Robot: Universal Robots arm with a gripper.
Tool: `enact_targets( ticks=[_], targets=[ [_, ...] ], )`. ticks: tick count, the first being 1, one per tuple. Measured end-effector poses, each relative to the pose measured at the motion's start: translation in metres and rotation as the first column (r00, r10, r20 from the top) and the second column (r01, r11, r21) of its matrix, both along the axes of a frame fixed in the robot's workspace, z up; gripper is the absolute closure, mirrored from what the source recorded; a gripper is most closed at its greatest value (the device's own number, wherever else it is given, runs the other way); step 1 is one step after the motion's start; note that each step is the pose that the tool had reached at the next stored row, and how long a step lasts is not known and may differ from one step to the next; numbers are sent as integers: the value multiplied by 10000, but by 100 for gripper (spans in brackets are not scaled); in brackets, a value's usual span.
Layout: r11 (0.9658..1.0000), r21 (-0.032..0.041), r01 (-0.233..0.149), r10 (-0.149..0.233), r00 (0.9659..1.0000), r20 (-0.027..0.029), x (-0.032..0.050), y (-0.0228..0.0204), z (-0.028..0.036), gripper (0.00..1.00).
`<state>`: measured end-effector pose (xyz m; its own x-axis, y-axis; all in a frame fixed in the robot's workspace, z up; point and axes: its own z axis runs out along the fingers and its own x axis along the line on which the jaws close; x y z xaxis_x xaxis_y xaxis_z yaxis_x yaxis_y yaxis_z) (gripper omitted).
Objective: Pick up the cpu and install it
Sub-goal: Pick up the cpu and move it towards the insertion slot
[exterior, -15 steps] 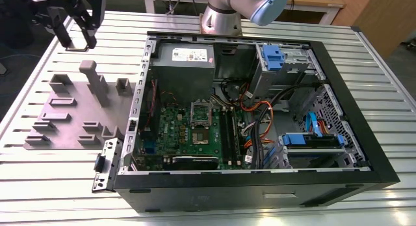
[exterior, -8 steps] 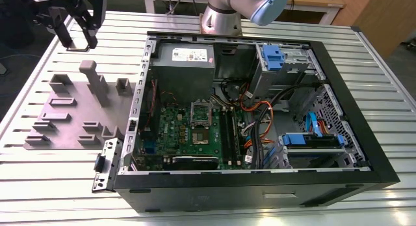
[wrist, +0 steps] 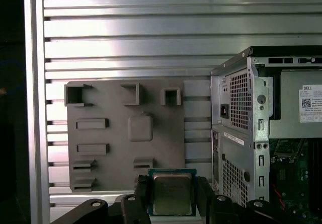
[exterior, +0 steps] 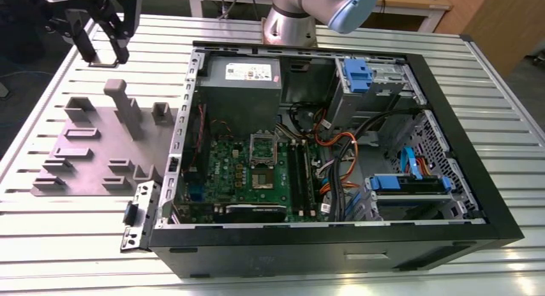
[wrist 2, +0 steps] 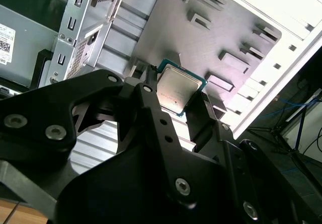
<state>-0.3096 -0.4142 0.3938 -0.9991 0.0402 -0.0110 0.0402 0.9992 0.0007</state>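
Observation:
The cpu (wrist: pixel 172 193), a small square chip with a silver top and a green rim, sits clamped between the two black fingers of my gripper (wrist: pixel 172 200). The second wrist view shows the cpu (wrist 2: pixel 177 87) from close up, with the gripper (wrist 2: pixel 176 99) shut on its two opposite edges. In the exterior view my gripper (exterior: pixel 106 59) hangs above the slatted table at the far left, beyond the grey-purple moulded plate (exterior: pixel 94 149) and left of the open computer case (exterior: pixel 477 200). The green motherboard (exterior: pixel 234 175) lies inside the case.
The moulded plate (wrist: pixel 110 113) carries several upright blocks, the tallest a post (exterior: pixel 127 111). The case's metal rear wall (wrist: pixel 236 123) stands close beside the gripper. Cables (exterior: pixel 341 149), blue drive brackets (exterior: pixel 409 184) and a power supply (exterior: pixel 242 76) fill the case. The arm's base (exterior: pixel 290 25) stands behind it.

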Motion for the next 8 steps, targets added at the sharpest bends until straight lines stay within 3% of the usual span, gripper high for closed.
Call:
enact_targets(
  ticks=[8],
  targets=[
    [10000,0,0,0,10000,1,22,0,0,53]
  ],
)
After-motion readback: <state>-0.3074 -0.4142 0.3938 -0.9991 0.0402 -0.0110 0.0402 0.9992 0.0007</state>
